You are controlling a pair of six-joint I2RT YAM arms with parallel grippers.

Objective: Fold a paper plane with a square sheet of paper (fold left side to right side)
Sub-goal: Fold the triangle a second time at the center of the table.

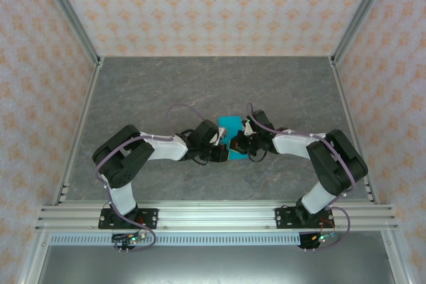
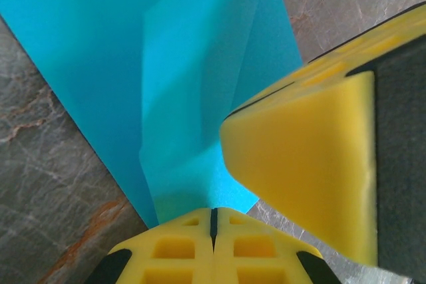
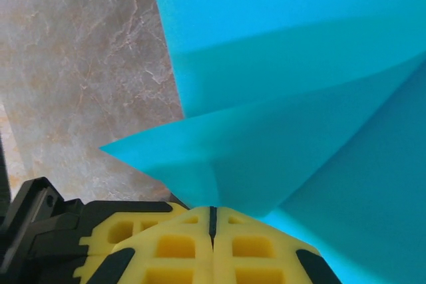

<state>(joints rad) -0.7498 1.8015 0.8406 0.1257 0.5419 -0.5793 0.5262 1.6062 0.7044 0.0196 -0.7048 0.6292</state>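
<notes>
No text, label, brand, number or sign could be read anywhere; the square sheet of paper (image 2: 100, 44) was plain cyan-blue.
</notes>
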